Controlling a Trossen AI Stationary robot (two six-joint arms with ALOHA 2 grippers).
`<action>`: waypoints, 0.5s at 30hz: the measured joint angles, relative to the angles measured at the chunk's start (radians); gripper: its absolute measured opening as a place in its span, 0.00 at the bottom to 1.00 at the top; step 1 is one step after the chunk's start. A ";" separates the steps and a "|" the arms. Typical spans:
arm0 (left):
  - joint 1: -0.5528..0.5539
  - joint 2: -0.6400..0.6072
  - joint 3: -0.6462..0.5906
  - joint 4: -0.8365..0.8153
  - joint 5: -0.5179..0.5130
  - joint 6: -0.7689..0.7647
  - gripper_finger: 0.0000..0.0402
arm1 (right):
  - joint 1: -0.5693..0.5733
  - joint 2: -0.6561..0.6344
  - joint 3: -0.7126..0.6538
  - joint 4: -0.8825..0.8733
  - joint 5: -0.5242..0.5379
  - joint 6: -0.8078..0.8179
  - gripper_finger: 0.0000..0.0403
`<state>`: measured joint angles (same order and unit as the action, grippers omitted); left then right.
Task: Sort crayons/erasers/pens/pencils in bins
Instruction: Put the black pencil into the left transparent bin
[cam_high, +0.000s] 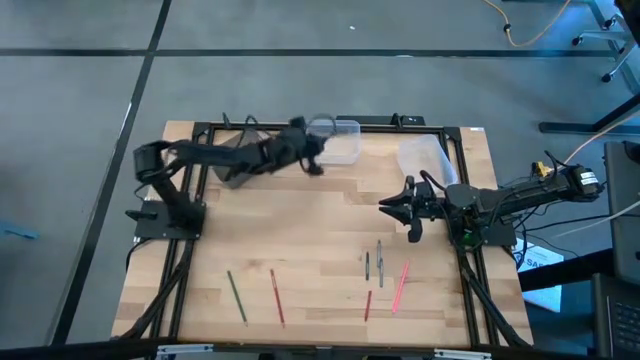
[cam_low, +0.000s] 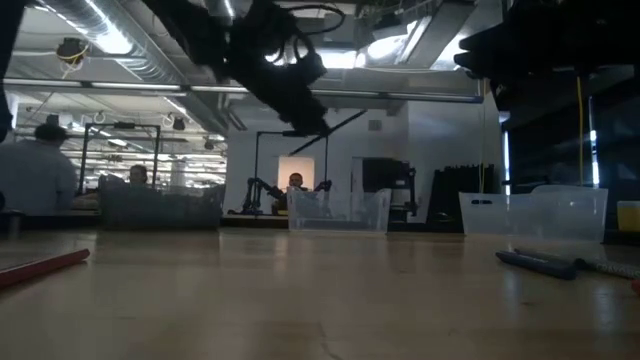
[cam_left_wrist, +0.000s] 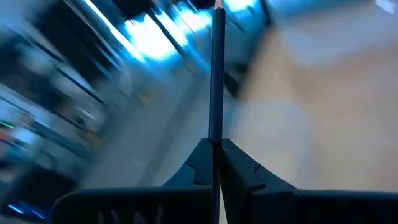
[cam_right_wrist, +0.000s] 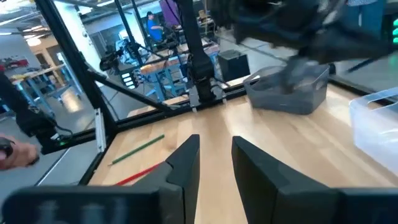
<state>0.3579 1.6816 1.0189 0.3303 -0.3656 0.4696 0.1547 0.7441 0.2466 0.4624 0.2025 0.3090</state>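
My left gripper (cam_high: 312, 158) is raised over the far middle of the table, beside the clear bin (cam_high: 338, 141), and is shut on a thin dark stick (cam_left_wrist: 216, 74). That stick also shows in the low view (cam_low: 330, 122). The dark grey bin (cam_high: 232, 168) lies partly under the left arm. The whitish bin (cam_high: 424, 158) stands at the far right. My right gripper (cam_high: 395, 205) is open and empty above the table's right middle. Several sticks lie flat near the front: green (cam_high: 237, 297), red (cam_high: 277, 297), two grey (cam_high: 373, 263), pink (cam_high: 402, 285). My left gripper pinches the dark stick partway along between its two fingertips (cam_left_wrist: 199, 165). The stick runs crosswise to the fingers, at a steep angle to them. It is lifted clear of the table and slants up to the right in the low view.
A short red stick (cam_high: 368, 305) lies near the pink one. A black frame rail (cam_high: 330, 127) runs along the far edge behind the bins. People and other benches show in the room beyond the table. Bare wood (cam_high: 300, 230) lies between the bins and the sticks.
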 joint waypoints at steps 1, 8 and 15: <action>0.028 0.030 0.007 0.083 0.016 0.026 0.00 | 0.000 0.000 0.000 0.002 0.006 -0.002 0.24; 0.126 0.212 0.150 0.034 0.114 -0.032 0.00 | 0.000 0.000 0.000 -0.017 0.006 -0.030 0.24; 0.104 0.280 0.233 -0.103 0.042 -0.030 0.08 | 0.000 0.000 0.000 -0.037 0.006 -0.029 0.24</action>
<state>0.4617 1.9614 1.2520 0.2272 -0.3232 0.4397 0.1543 0.7437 0.2466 0.4257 0.2089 0.2798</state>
